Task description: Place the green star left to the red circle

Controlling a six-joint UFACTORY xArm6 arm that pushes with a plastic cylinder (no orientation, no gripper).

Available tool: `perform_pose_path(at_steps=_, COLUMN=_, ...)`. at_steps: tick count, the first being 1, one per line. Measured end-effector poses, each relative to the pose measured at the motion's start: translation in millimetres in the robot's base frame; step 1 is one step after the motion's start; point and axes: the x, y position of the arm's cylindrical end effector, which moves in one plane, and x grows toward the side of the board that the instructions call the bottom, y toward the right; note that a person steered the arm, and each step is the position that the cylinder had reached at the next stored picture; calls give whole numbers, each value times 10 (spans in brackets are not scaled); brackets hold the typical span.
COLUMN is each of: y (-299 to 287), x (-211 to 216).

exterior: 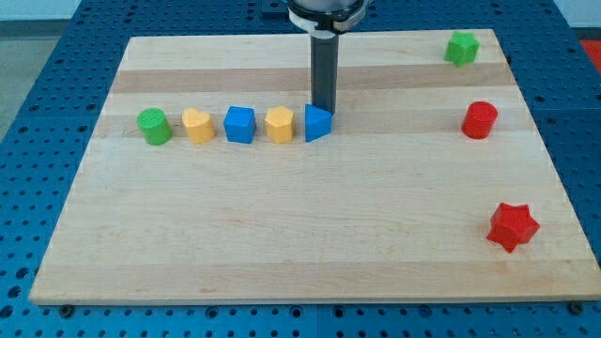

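On the wooden bench (300,235), starting at the view's left, a green cylinder (154,126) is standing at the head of a tidy row. Just beside it a yellow block (196,124), heart-like in outline, is sitting, then a blue cube (240,124), then a yellow hexagon-like block (279,124), and last a blue triangle block (317,123). The five are lining up in one straight line across the upper middle of the board, close together.

The dark rod is coming straight down from the view's top, and my tip (324,111) is resting right behind the blue triangle, touching or all but touching its upper right edge; I cannot tell which. There is no claw on this arm, so nothing is spreading or pinching.

Well away, toward the view's right, the green star (461,48) is lying near the board's top right corner. Below it, slightly farther right, the red circle (480,120) is standing, well apart from the star. Lower still, near the right edge, a red star (513,226) is lying alone.
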Motion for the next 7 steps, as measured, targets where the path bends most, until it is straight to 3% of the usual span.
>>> perform_pose_path(at_steps=1, y=99, x=-162)
perform_pose_path(at_steps=5, y=825, x=-1541)
perform_pose_path(at_steps=7, y=1579, x=-1742)
